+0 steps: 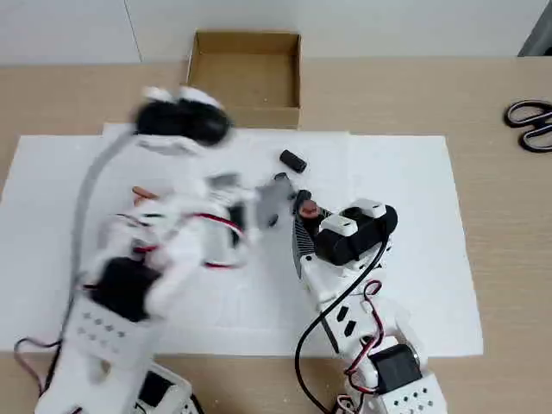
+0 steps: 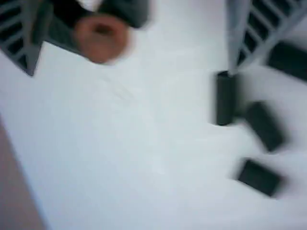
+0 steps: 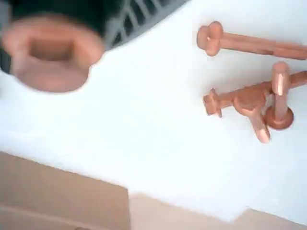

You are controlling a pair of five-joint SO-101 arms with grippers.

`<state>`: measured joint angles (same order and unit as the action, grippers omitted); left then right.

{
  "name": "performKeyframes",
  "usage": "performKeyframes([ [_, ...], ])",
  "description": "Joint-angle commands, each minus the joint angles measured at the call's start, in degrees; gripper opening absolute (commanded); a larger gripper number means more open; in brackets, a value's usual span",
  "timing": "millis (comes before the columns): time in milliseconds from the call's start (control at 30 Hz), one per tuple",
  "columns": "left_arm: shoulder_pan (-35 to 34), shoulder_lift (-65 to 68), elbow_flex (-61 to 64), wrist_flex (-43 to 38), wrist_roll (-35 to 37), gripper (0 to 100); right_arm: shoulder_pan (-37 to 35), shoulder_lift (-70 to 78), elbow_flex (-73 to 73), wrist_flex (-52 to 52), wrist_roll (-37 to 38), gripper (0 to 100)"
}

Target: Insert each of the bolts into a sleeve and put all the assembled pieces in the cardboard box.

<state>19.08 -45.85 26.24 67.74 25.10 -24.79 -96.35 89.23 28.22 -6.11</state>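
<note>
A copper bolt (image 3: pixel 50 52) is held tight in the right fingers (image 3: pixel 134 19), above the white paper (image 1: pixel 414 259). The left fingers (image 2: pixel 252 33) are spread wide apart. Black sleeves (image 2: pixel 264 127) are laid flat on the paper near them. The nearest sleeve (image 2: pixel 225 98) is just past one left fingertip, its end pointed at that tip, so it is likely best picked by the left arm.

Scissors (image 1: pixel 535 126) (black handles) on bare wooden table (image 1: pixel 509 224), off white paper sheet (image 1: pixel 405 198).
</note>
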Motion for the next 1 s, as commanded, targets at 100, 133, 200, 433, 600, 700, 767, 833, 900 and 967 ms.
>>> performKeyframes([
  [100, -19.87, -0.62, -6.37, 10.9, -5.45, 25, 10.59, 0.4, -3.69, -0.57, 1.23, 0.4],
  [133, -21.63, -0.53, -6.37, 12.22, -7.12, 25, 10.68, 1.8, -5.98, 0.4, 1.23, 0.4],
  [200, -24.09, -0.53, -6.37, 15.03, -8.97, 25, 10.51, 6.73, -12.13, 3.03, 1.23, 0.4],
  [433, -28.31, -0.88, -6.29, 18.02, -9.14, 24, 10.24, 41.45, -40.53, 3.65, 1.14, 0.4],
  [600, -32.53, -0.97, -6.2, 18.02, -9.14, 24, 10.24, 67.91, -62.07, -0.75, 0.88, 0.4],
  [700, -35.08, -0.97, -6.11, 18.2, -9.14, 24, 10.15, 82.07, -73.32, -6.02, 0.79, 0.4],
  [767, -36.66, -0.97, -6.11, 19.43, -9.14, 24, 9.89, 90.77, -80.18, -10.07, 0.79, 0.4],
  [833, -37.63, -0.97, -6.11, 21.1, -9.14, 24, 9.63, 99.12, -86.51, -14.9, 0.79, 0.4],
  [900, -38.24, -0.97, -6.11, 22.86, -9.14, 24, 9.45, 107.21, -92.48, -20.53, 0.79, 0.4],
  [967, -38.68, -0.97, -6.11, 24.18, -9.14, 24, 9.01, 114.86, -98.46, -25.98, 0.79, 0.4],
])
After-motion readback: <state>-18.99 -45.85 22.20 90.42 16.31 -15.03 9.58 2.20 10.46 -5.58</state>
